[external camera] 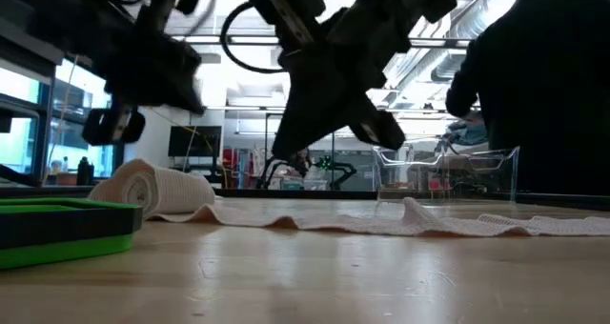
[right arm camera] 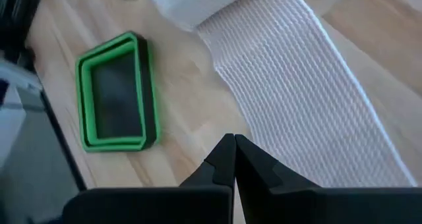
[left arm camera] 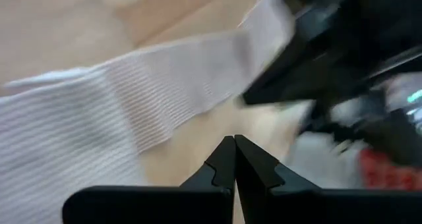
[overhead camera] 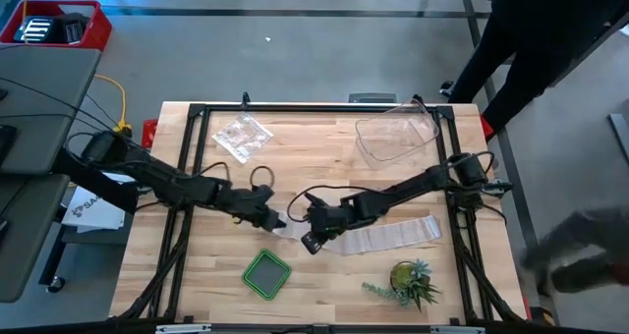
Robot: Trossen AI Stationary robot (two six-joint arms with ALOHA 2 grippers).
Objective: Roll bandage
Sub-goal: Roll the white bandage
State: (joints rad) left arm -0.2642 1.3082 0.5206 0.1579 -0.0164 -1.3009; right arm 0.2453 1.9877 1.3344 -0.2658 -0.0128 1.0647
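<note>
Half done at best: a small roll is started at one end of the bandage (overhead camera: 393, 235), mid-table, with a long strip left flat. Left gripper (overhead camera: 273, 219) and right gripper (overhead camera: 311, 238) are clenched empty (both hovering by the roll).

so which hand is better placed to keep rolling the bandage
Probably the left hand: it sits shut right at the rolled end of the bandage. The right hand, also shut, hangs over the flat strip.
</note>
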